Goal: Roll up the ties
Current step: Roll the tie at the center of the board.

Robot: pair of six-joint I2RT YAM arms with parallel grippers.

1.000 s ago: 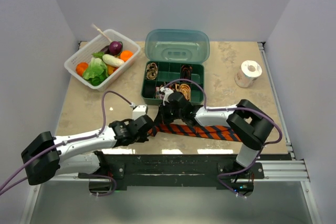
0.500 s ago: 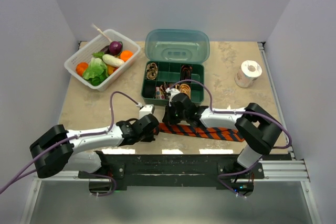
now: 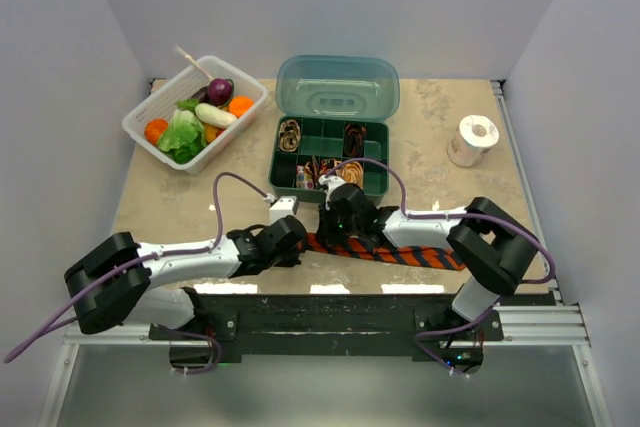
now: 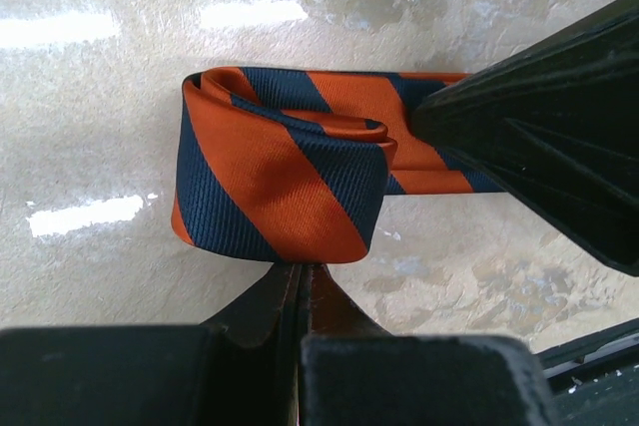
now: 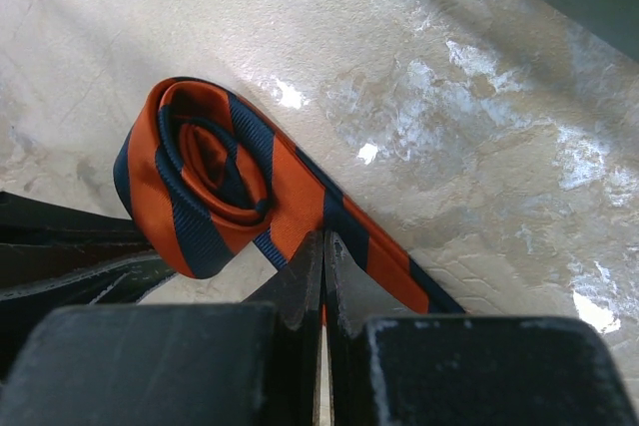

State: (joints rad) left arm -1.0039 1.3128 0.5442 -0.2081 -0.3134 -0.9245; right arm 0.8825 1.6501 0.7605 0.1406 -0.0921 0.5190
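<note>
Here, striped tie [image 4: 280, 182] lies partly rolled.

1. desk [image 3: 200, 197]: pale marbled top, glossy toward the near edge.
2. white basket [image 3: 232, 135]: far left corner.
3. green compartment box [image 3: 275, 175]: far centre, lid [image 3: 338, 87] open behind it.
4. white tape roll [image 3: 472, 140]: far right.
5. striped tie [image 3: 400, 250]: near centre, its left end rolled.

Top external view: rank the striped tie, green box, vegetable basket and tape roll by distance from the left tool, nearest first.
1. Striped tie, right beside the left tool, front edge.
2. Green box, just behind, centre.
3. Vegetable basket, back left.
4. Tape roll, far right.
</note>
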